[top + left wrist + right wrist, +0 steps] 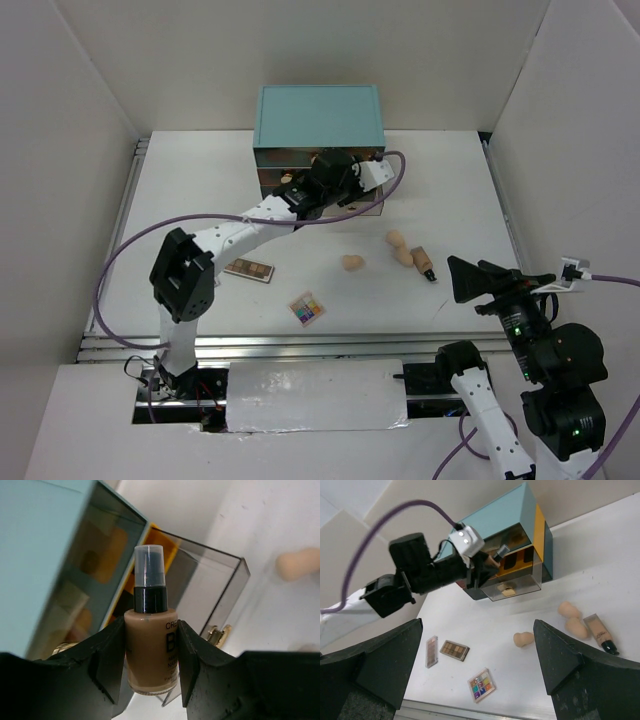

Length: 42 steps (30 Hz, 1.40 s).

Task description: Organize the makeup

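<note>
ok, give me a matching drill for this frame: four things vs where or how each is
1 bottle
2 square palette
3 tube
4 right hand

a open, empty
b beside the sponges
c gripped by the left hand
d near the table's front edge

Pairs: 1-c, 2-d, 3-b, 4-a
</note>
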Each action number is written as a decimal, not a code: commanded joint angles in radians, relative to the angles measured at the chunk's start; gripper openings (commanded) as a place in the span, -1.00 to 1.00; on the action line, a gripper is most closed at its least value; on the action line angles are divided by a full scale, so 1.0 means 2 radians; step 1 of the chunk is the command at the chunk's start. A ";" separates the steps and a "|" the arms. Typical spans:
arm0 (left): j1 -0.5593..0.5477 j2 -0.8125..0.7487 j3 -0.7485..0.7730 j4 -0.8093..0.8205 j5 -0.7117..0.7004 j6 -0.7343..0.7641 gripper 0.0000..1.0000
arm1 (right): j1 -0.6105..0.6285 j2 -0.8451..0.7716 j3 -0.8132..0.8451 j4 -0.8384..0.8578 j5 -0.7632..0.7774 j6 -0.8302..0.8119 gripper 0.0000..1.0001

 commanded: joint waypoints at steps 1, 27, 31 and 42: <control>0.007 0.014 0.018 0.031 0.051 0.040 -0.85 | -0.001 -0.004 0.002 0.031 0.009 -0.017 1.00; 0.009 -0.217 0.098 -0.180 -0.181 -0.409 0.99 | -0.011 0.275 -0.161 0.176 0.135 0.016 1.00; -0.003 -0.354 -0.070 -0.272 -0.207 -0.507 0.99 | -0.058 0.339 -0.137 0.180 0.133 0.007 1.00; -0.007 -0.633 -0.255 -0.414 -0.236 -0.543 0.99 | -0.131 0.558 -0.050 0.142 0.005 -0.071 0.89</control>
